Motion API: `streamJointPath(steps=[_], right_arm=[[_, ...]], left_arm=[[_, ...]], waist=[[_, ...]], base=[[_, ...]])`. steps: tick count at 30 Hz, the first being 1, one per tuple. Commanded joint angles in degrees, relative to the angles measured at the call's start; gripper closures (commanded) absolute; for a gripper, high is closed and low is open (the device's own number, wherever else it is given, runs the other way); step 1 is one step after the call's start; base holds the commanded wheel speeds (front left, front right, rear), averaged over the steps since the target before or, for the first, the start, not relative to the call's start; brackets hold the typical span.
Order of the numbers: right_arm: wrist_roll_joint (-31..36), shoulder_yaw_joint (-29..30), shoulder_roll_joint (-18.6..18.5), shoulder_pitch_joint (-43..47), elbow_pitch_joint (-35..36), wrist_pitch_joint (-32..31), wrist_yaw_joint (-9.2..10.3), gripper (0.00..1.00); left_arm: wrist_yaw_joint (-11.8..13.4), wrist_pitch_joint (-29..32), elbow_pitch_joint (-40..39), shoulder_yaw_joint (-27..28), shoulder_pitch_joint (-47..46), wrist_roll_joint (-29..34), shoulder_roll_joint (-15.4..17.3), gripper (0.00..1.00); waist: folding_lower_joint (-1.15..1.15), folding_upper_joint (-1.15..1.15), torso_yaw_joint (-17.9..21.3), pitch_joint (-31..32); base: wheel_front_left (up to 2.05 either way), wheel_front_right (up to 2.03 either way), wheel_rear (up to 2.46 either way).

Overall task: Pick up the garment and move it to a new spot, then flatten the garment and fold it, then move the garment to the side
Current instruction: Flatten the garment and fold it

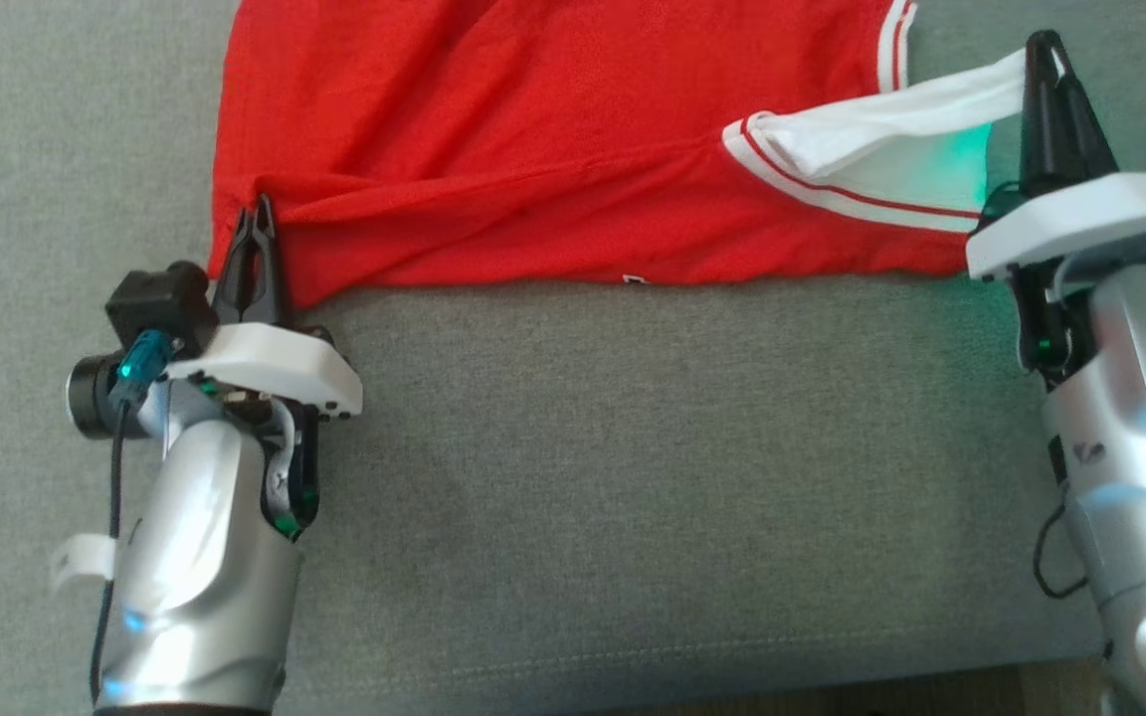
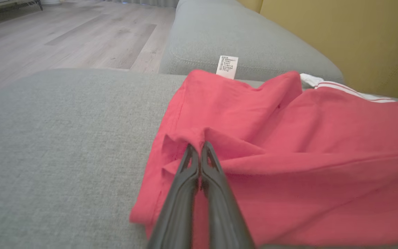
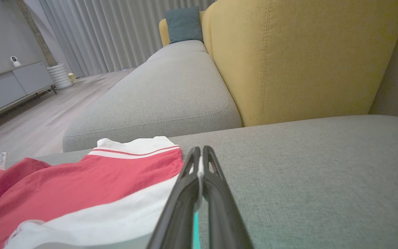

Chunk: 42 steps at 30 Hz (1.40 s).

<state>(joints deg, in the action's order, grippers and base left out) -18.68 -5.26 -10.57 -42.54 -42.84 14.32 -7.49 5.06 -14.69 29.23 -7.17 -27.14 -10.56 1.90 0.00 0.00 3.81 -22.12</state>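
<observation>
Pinching the garment point(image 1: 533, 149) at both ends, we held it low across the grey seat point(image 1: 633, 447) of a sofa. Our left gripper point(image 1: 261, 211) had its two dark fingers pressed together on the red mesh at the garment's near left corner, where the cloth bunched into a small ridge around the tips and long creases ran off toward the right. Our right gripper point(image 1: 1044, 48) was likewise closed, its fingers clamped on the edge of a white sleeve point(image 1: 891, 149), which rose off the seat in a taut band. From that wrist we saw a sliver of white between the fingertips. Red-and-white striped trim point(image 1: 812, 184) edged the sleeve, and a second striped edge point(image 1: 896, 45) showed at the top right. The rest of the garment lay spread on the seat, rumpled rather than flat, its near edge running roughly straight between our two grippers, with a small white label point(image 1: 636, 279) at that edge. From the left wrist we saw a printed tag point(image 2: 227, 66) standing up at the garment's far side. Behind the seat stood a yellow backrest point(image 3: 299, 62) with a teal cushion point(image 3: 183, 24) farther along, and a pale wood floor point(image 2: 64, 34) lay beyond the sofa.
</observation>
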Motion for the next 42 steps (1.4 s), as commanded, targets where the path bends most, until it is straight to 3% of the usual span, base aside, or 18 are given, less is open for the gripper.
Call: streamJointPath(steps=[1, 10, 11, 12, 13, 25, 31, 42], right_arm=[[0.7, -0.3, 0.5, -1.7, 1.1, 0.6, 0.0, 1.0], [5.5, 3.9, 2.6, -2.6, 3.1, 0.7, 0.0, 1.0], [5.9, 4.3, 2.8, -2.4, 3.3, 0.7, 0.0, 0.73], [6.3, 4.7, 3.0, -2.3, 3.7, 0.7, 0.0, 0.0], [6.5, 4.8, 3.2, -2.0, 4.1, 0.7, 0.0, 0.0], [6.8, 7.1, 4.8, 10.3, 11.3, 0.7, 0.0, 0.0], [5.9, 6.8, 5.6, 15.8, 8.8, 0.7, 0.0, 0.0], [6.6, 5.6, 6.4, 13.5, 0.3, 0.7, 0.0, 0.0]], left_arm=[[0.2, -0.3, -1.3, 1.1, -1.9, 0.6, 1.0, 1.0], [0.6, -0.3, -3.2, 1.4, -3.3, 2.0, 1.0, 1.0], [0.6, -0.3, -3.4, 1.3, -3.3, 2.1, 1.0, 0.85], [0.6, -0.3, -3.6, 1.3, -3.3, 2.1, 1.0, 0.51], [0.6, -0.3, -3.8, 1.3, -3.2, 2.1, 1.0, 0.02], [2.2, -0.3, -9.4, 0.6, 5.2, -0.5, 1.0, 0.0], [3.3, -0.3, -10.7, -1.1, 9.3, -2.2, 1.0, 0.0], [3.5, -0.3, -10.8, -3.1, 9.7, -2.4, 1.0, 0.0]], waist=[[0.0, 0.0, -0.3, -0.7], [0.0, 0.0, -0.7, -2.0], [0.0, 0.0, -0.8, -2.0], [0.0, 0.0, -0.8, -1.9], [0.0, 0.0, -0.8, -1.9], [0.0, 0.0, -0.7, 1.4], [0.0, 0.0, -0.8, 2.5], [0.0, 0.0, -3.2, 2.4]], base=[[0.0, 0.0, 0.0], [0.0, 0.0, 0.0], [0.0, 0.0, 0.0], [0.0, 0.0, 0.0], [0.0, 0.0, 0.0], [0.0, 0.0, 0.0], [0.0, 0.0, 0.0], [0.0, 0.0, 0.0]])
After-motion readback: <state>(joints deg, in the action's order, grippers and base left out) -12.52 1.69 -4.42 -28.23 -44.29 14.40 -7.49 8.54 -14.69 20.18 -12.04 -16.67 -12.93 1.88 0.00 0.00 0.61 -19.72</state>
